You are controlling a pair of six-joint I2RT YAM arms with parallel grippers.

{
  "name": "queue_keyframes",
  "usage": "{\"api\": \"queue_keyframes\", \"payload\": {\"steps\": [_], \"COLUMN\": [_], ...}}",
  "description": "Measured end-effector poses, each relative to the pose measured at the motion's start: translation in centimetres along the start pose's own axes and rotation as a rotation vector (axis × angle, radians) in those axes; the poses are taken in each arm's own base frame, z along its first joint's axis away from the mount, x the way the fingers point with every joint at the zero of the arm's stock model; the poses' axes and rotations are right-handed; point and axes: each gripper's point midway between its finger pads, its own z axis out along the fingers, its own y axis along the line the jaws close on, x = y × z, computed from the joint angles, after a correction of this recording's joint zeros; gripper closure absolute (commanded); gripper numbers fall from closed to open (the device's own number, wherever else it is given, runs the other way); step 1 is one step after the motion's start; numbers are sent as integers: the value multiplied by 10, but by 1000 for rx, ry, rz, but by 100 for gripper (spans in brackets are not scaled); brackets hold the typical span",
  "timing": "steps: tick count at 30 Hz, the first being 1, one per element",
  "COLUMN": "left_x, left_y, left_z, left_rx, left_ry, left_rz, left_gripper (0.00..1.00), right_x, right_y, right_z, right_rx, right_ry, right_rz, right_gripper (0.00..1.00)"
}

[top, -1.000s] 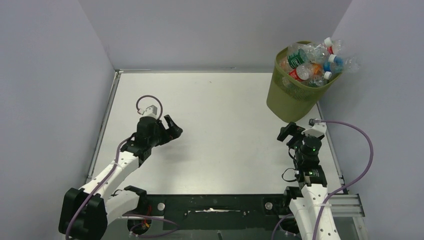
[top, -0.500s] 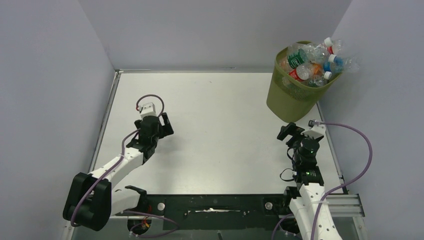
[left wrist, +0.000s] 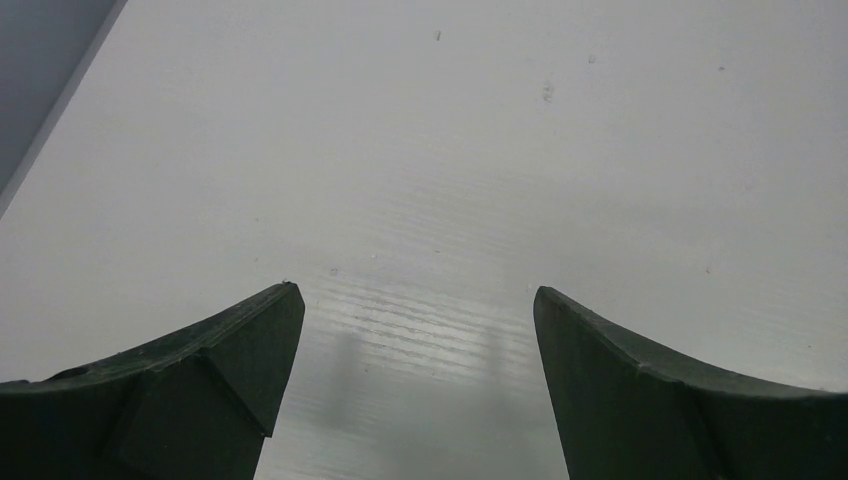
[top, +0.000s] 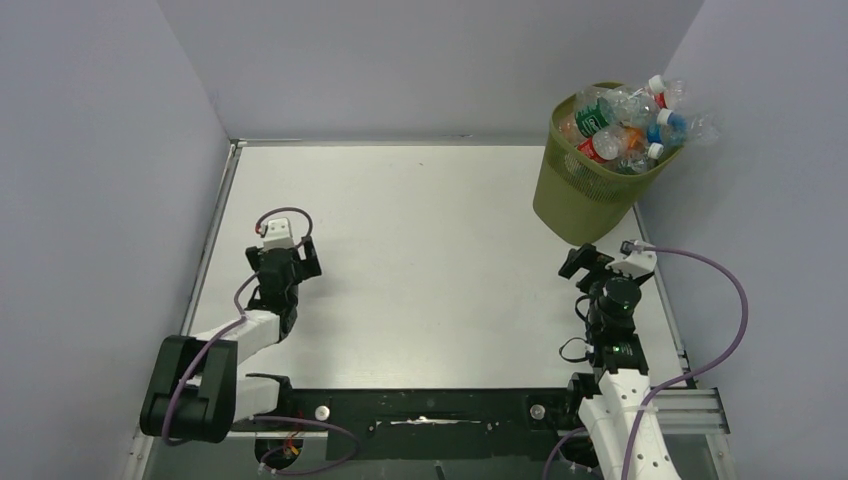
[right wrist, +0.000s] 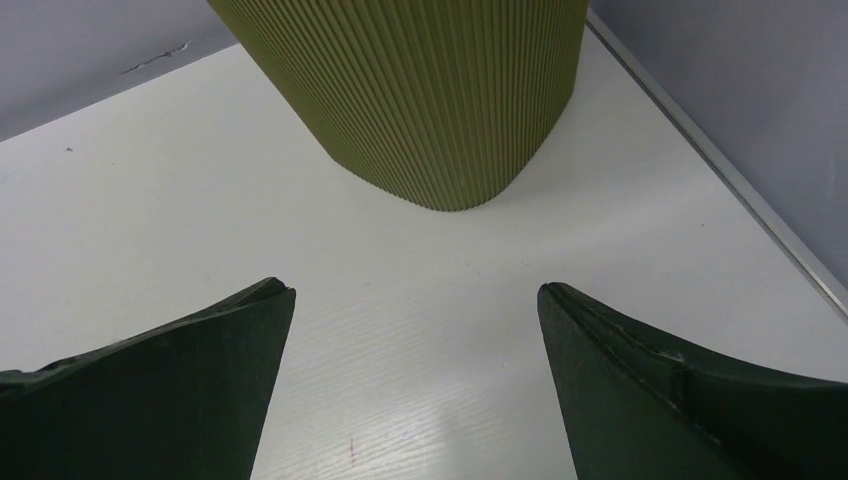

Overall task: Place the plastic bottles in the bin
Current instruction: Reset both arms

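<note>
The olive-green mesh bin [top: 590, 185] stands at the table's far right corner, heaped with several plastic bottles [top: 628, 120] that rise above its rim. Its ribbed lower wall fills the top of the right wrist view [right wrist: 420, 90]. My right gripper [top: 583, 262] [right wrist: 415, 292] is open and empty, low over the table just in front of the bin. My left gripper [top: 298, 262] [left wrist: 418, 290] is open and empty over bare table at the near left. No bottle lies on the table.
The white table [top: 430, 250] is walled by grey panels on the left, back and right. A metal rail [right wrist: 720, 165] runs along the right edge beside the bin. A black strip with the arm bases [top: 430, 410] lies along the near edge.
My left arm has moved left, its gripper sinking a little toward the table. The right gripper has barely moved. The bin and bottles are unchanged.
</note>
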Motion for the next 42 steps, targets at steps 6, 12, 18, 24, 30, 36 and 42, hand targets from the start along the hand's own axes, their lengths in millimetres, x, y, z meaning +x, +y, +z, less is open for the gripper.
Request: {"api": "queue_keyframes", "payload": {"steps": [6,12,18,24,30,36,42], "left_x": [21,21,16,9,9,9,7], "left_y": [12,20,29,20,19,15,14], "left_z": [11,24,38,45,51,51,51], "left_rx": [-7,16,51,112,140,164,174], "left_ry": [24,10,-5,-22,-40,-44,-53], "left_rz": [18,-18,-71,-76,-74,-63,-54], "left_gripper": [13,13,13,13,13,13,13], "right_x": [-12,-6,10,34,49,62,61], "right_y": [-11,-26,-36,-43,-45,-43,-28], "right_z": [7,25,41,58,71,79,85], "right_rx": [61,135,170,175,177,157,78], "right_ry": [-57,-80,-82,-70,-42,-29,-38], "right_rz": [-50,-109,-168,-240,-295,-337,-373], "right_gripper": [2,2,2,2,2,2,2]}}
